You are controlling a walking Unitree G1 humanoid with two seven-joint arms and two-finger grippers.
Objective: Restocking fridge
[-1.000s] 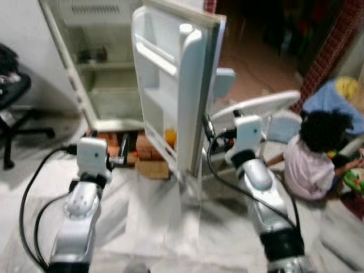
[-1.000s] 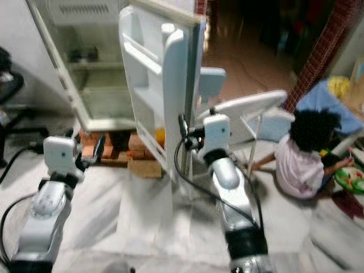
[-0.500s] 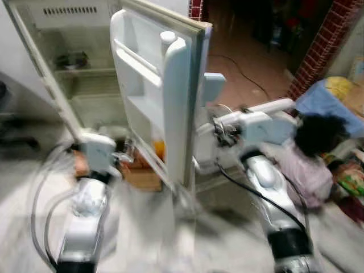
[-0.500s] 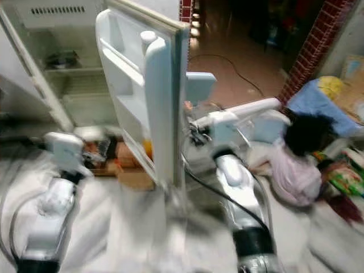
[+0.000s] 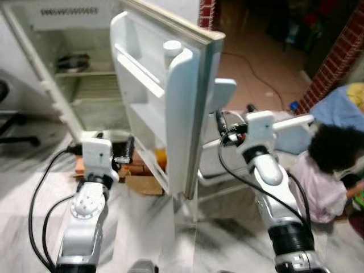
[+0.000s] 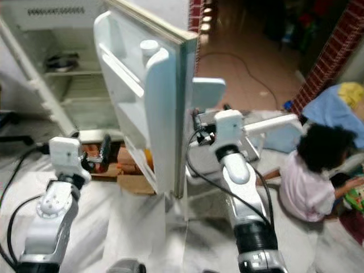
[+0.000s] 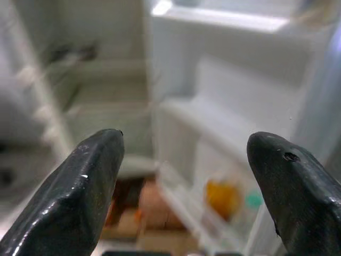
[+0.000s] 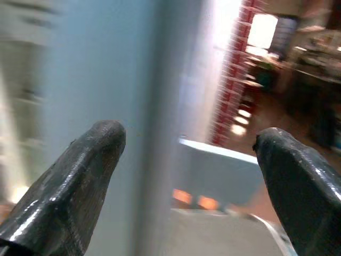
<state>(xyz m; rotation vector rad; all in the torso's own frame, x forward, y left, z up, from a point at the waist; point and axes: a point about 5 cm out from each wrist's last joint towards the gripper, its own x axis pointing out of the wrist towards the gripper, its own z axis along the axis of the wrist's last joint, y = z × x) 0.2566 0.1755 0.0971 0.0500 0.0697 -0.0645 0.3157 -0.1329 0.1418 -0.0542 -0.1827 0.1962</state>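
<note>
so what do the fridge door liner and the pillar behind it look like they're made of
Fridge door liner: probably moulded white plastic, smooth and slightly glossy, with shelves formed in one piece. Pillar: red brick with pale mortar lines, matt.

Black fingers (image 8: 80,176) spread wide — fridge door (image 8: 101,80) edge between.

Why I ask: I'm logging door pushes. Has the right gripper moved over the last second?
No. The right gripper still sits open just beside the fridge door's outer edge; the camera shifted.
</note>
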